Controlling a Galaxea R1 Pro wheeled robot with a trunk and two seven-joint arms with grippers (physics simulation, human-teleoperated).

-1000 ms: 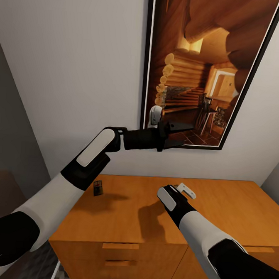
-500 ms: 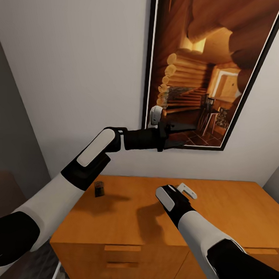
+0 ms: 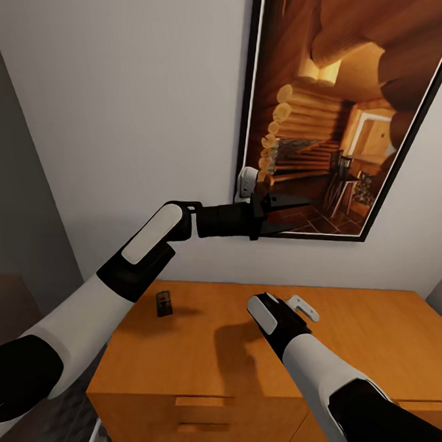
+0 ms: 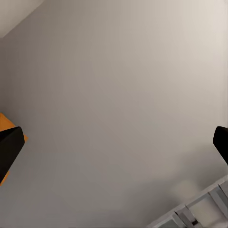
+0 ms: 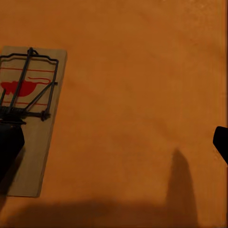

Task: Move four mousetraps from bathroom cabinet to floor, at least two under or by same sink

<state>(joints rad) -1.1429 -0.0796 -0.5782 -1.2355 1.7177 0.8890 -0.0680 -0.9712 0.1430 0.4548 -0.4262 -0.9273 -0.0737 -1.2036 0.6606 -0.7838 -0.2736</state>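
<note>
My right gripper (image 5: 114, 142) hangs wide open over the cabinet (image 3: 370, 350), one finger (image 5: 9, 147) overlapping a mousetrap (image 5: 31, 114); left gripper (image 4: 114, 142) wide open, empty.

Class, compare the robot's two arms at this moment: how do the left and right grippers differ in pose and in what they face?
The left gripper is raised, pointing sideways in front of the framed picture; the right gripper hangs low over the cabinet top. The left wrist view faces bare wall; the right wrist view looks down on a mousetrap lying flat. Shared: in both wrist views the fingertips sit wide apart, holding nothing.
</note>
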